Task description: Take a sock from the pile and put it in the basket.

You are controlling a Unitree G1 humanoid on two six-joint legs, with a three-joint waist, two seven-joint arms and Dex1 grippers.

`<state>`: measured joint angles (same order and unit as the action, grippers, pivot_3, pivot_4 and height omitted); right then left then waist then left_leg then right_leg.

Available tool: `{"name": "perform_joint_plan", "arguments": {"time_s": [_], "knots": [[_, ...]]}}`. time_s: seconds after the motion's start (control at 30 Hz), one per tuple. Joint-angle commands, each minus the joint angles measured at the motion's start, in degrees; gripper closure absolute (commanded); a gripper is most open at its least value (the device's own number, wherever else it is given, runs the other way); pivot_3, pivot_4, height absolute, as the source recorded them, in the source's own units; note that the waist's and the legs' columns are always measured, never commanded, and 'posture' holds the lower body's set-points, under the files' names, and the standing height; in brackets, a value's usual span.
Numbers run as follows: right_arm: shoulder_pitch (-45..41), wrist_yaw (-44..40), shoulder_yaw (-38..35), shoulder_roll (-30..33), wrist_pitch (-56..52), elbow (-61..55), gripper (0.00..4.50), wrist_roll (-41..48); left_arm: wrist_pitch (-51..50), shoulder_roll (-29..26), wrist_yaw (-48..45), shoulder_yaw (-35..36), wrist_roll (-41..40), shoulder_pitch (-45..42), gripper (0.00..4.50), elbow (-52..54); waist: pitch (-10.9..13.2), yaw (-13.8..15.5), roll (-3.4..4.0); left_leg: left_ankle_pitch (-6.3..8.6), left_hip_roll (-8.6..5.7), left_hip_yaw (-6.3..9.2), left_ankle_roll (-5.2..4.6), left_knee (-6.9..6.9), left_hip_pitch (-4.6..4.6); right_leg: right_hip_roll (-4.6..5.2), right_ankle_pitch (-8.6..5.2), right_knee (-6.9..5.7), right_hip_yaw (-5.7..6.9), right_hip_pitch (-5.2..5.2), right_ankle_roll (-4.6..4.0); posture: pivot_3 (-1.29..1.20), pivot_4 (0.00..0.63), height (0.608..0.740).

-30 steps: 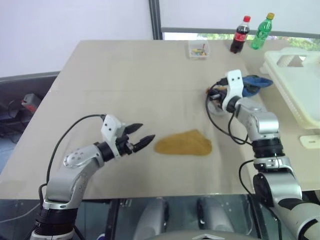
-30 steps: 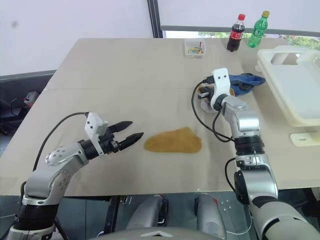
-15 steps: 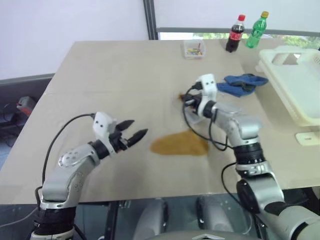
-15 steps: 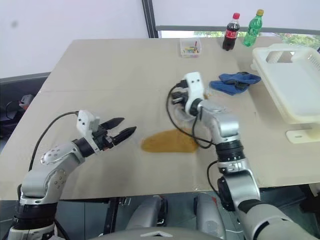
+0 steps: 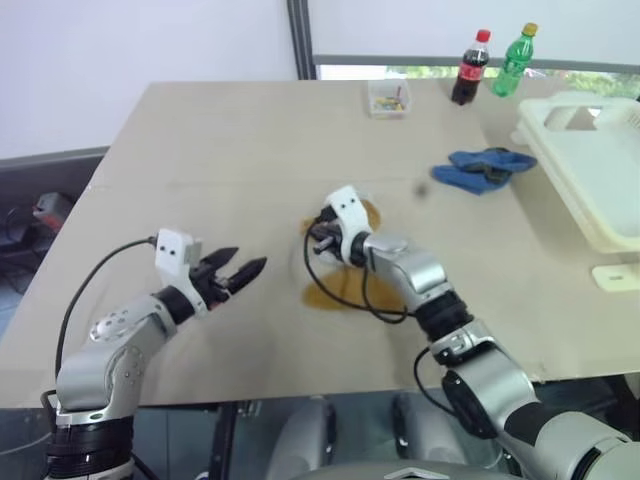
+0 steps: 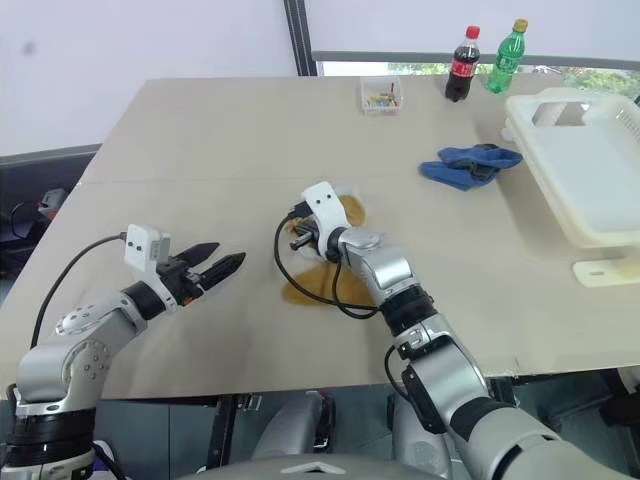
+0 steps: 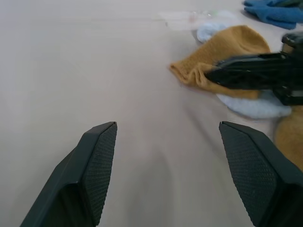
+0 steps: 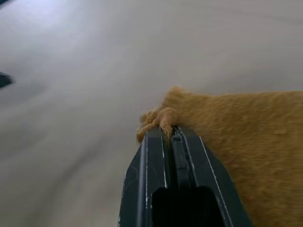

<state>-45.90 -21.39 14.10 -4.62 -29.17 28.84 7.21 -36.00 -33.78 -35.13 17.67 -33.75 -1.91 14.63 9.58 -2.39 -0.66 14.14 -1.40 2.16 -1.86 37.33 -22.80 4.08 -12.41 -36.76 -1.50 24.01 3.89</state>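
Head views: right gripper (image 5: pixel 312 240) sat mid-table, fingers pinched on the mustard sock (image 5: pixel 340 290), one end lifted, the rest trailing on the table (image 5: pixel 200 150); blue socks (image 5: pixel 482 168) lay well apart, near the basket (image 5: pixel 600 190) at the table's right edge; left gripper (image 5: pixel 240 270) hovered beside the sock, holding nothing.
Left wrist view: left fingers (image 7: pixel 97 161) stood wide apart over bare table; the right gripper's closed fingers nipped the sock's bunched edge.
Right wrist view: right fingers (image 8: pixel 158 156) were shut tight on the sock's cuff.
Step in hand: judged as the sock gripped, already being carried.
Next move: likely lay it flat mid-table, release it there and draw the right gripper back.
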Motion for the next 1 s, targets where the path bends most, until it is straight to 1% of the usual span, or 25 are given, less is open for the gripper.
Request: {"name": "perform_joint_plan", "arguments": {"time_s": [0.03,0.13,0.2,0.27,0.37,0.43,0.5,0.63,0.77,0.9,1.0], "knots": [[1.7,0.7,-0.9,7.0,3.7,5.2,4.46,-4.5,0.6,-0.2,-0.1,0.4,-0.2,0.9,0.82,2.5,0.0,0.5,-0.01,0.00,-0.03,0.03,-0.01,0.00,0.02,0.04,0.00,0.01,0.03,-0.02,0.00,0.00,0.150,0.740],[2.1,1.5,-2.9,14.3,7.0,9.0,4.46,-6.2,0.9,0.0,-0.2,0.0,0.0,0.5,0.82,2.0,-0.1,1.4,-0.02,0.09,-0.10,0.10,-0.17,0.06,0.07,0.10,0.00,0.02,0.09,-0.13,0.00,0.00,0.150,0.740],[0.7,3.1,-4.5,19.4,10.2,13.1,4.46,-7.3,1.1,0.2,-0.2,-0.5,0.2,-0.4,0.82,1.4,-0.1,2.2,-0.02,0.09,-0.15,0.20,-0.17,0.10,0.18,0.15,-0.01,0.05,0.21,-0.32,-0.01,0.00,0.150,0.740],[-1.3,4.8,-5.8,23.4,13.6,17.4,4.46,-8.2,1.1,0.5,-0.2,-1.2,0.3,-1.3,0.82,0.9,-0.2,2.4,-0.08,0.05,-0.30,0.43,-0.14,0.11,0.20,0.29,-0.12,0.08,0.43,-0.44,-0.20,0.00,0.150,0.740],[-4.1,6.2,-7.2,27.6,17.6,21.3,4.46,-9.5,1.4,0.8,-0.7,-2.2,0.8,-2.7,0.82,0.0,-0.2,2.3,-0.08,0.02,-0.33,0.47,-0.12,0.11,0.19,0.28,-0.13,0.07,0.45,-0.47,-0.22,0.00,0.150,0.740],[-5.0,5.3,-7.7,29.0,19.1,21.1,4.46,-9.9,1.6,0.7,-0.9,-2.6,1.0,-3.5,0.82,-0.7,-0.2,1.7,-0.08,0.00,-0.31,0.44,-0.11,0.09,0.11,0.24,-0.10,0.08,0.42,-0.45,-0.16,0.00,0.150,0.740],[-4.6,2.9,-9.2,28.9,19.2,17.3,4.46,-8.2,1.7,0.7,-1.2,-2.7,1.2,-4.4,0.82,-1.5,-0.1,0.9,-0.05,-0.03,-0.23,0.33,-0.04,0.02,0.06,0.13,-0.05,0.11,0.32,-0.36,-0.08,0.00,0.150,0.740],[-2.0,-0.9,-13.5,25.6,11.9,3.5,4.46,-1.1,2.1,0.6,-1.8,-2.8,1.5,-5.4,0.82,-2.6,-0.1,-0.3,0.00,0.01,0.02,0.17,-0.10,-0.04,0.01,-0.02,-0.06,0.12,0.17,-0.23,-0.09,0.00,0.150,0.740],[0.0,-0.5,-15.7,22.3,5.0,-8.1,4.46,2.9,2.5,0.6,-2.1,-2.9,1.6,-5.6,0.82,-3.0,0.0,-0.1,0.03,0.03,0.08,0.00,-0.13,-0.05,-0.03,-0.04,-0.05,0.02,0.00,-0.04,-0.09,0.00,0.150,0.740],[1.2,1.1,-15.0,18.7,-0.9,-15.4,4.46,4.5,2.7,0.5,-2.2,-3.0,1.8,-5.7,0.82,-3.3,0.0,0.4,0.02,0.04,0.04,0.06,-0.14,-0.04,-0.04,0.01,-0.05,0.00,0.05,-0.04,-0.08,0.00,0.150,0.740],[2.4,2.3,-13.0,14.3,-4.0,-18.5,4.46,4.8,2.7,0.5,-2.4,-3.0,1.9,-5.7,0.82,-3.4,0.0,0.3,0.03,0.04,0.04,0.09,-0.13,-0.05,-0.04,0.01,-0.05,0.00,0.06,-0.03,-0.09,0.00,0.150,0.740]]}}
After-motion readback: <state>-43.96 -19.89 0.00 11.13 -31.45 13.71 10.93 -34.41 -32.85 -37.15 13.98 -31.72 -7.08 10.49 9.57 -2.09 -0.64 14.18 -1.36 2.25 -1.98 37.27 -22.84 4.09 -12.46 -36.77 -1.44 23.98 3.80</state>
